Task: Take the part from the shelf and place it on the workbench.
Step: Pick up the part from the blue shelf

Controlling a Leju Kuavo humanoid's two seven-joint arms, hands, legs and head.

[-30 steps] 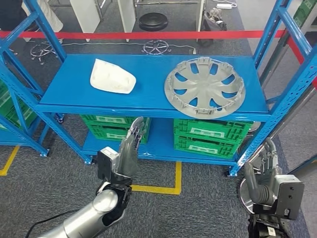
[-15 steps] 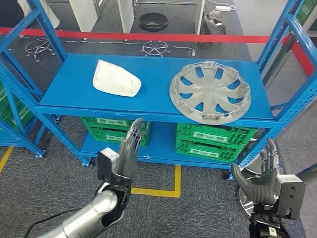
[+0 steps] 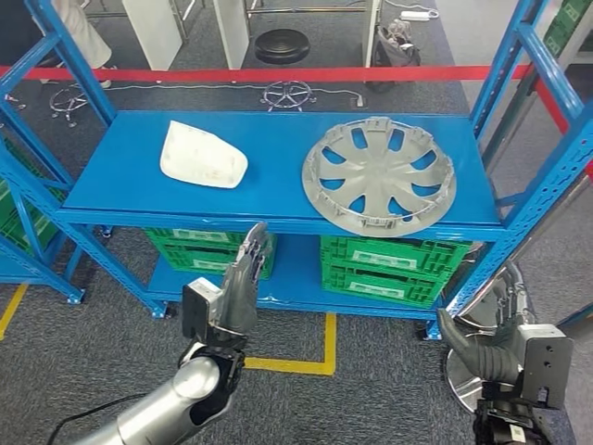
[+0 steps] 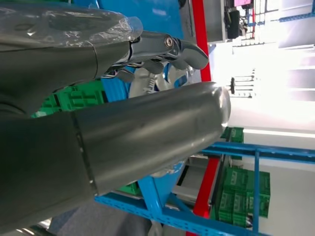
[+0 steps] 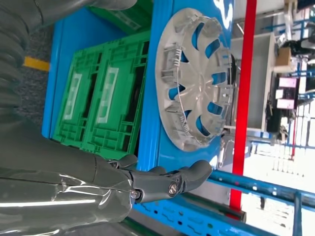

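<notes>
Blue steel shelf (image 3: pixel 280 199), upper deck carrying two items well apart: a silver-grey wheel cover (image 3: pixel 379 174) lying flat on the right half, spokes and rim clips showing, and a white moulded part (image 3: pixel 203 156) lying on the left half. Lower deck holds green crates (image 3: pixel 381 264), one pair on the left and one on the right. Red barrier tape (image 3: pixel 280 72) runs across the far side; yellow floor line (image 3: pixel 308 357) on grey carpet at the near side.

Left hand (image 3: pixel 241 283): raised in front of the shelf's near edge, below the white part, fingers (image 3: pixel 255 248) extended and slightly apart, holding nothing.

Right hand (image 3: pixel 489 348): low at the near right, beside the shelf's right post, thumb out and fingers apart, holding nothing; wheel cover lies on the deck beyond it, untouched
</notes>
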